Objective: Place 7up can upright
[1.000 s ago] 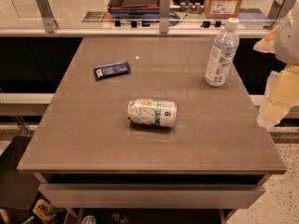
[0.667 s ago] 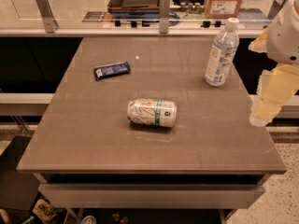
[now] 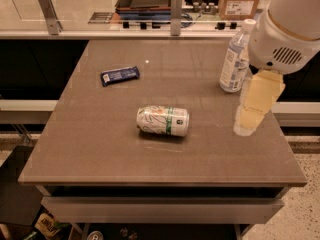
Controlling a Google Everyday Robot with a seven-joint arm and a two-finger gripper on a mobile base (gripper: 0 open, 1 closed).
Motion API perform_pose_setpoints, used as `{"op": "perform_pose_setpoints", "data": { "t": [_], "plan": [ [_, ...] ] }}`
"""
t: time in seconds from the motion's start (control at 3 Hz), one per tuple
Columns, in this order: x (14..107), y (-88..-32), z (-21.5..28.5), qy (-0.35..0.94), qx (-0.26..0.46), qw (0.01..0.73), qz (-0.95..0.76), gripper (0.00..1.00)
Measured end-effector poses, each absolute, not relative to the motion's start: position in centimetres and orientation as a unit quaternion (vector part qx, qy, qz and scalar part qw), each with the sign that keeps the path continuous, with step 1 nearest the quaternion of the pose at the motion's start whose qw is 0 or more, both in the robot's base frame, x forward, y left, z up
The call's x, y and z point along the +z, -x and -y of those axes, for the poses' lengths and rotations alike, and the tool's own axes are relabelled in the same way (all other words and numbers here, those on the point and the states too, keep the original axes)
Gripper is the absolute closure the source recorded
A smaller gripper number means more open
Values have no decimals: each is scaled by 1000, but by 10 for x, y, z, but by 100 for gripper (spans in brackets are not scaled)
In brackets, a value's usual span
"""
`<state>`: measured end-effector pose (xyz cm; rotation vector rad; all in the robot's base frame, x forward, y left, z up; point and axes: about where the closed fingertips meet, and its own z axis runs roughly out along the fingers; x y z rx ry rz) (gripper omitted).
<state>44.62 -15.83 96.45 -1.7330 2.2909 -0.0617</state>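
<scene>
The 7up can point(image 3: 163, 120), white-silver with green bands, lies on its side near the middle of the brown table point(image 3: 100, 144), its long axis running left to right. My gripper point(image 3: 246, 124) hangs from the white arm point(image 3: 287, 34) over the table's right part. It is to the right of the can, well apart from it, and holds nothing that I can see.
A clear plastic water bottle point(image 3: 234, 59) with a white cap stands upright at the back right, just behind the gripper. A blue snack bar point(image 3: 120, 75) lies at the back left. A counter with a glass rail point(image 3: 150, 31) runs behind the table.
The arm and gripper have moved left, from beyond the table's right edge to over its right part. The can, bottle and bar have not moved.
</scene>
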Motion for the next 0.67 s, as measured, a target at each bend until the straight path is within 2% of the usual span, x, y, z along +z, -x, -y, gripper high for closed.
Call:
{"op": "perform_pose_setpoints", "data": {
  "t": [0.67],
  "plan": [
    [927,-457,110,608,-9,123,-785,0]
  ]
}}
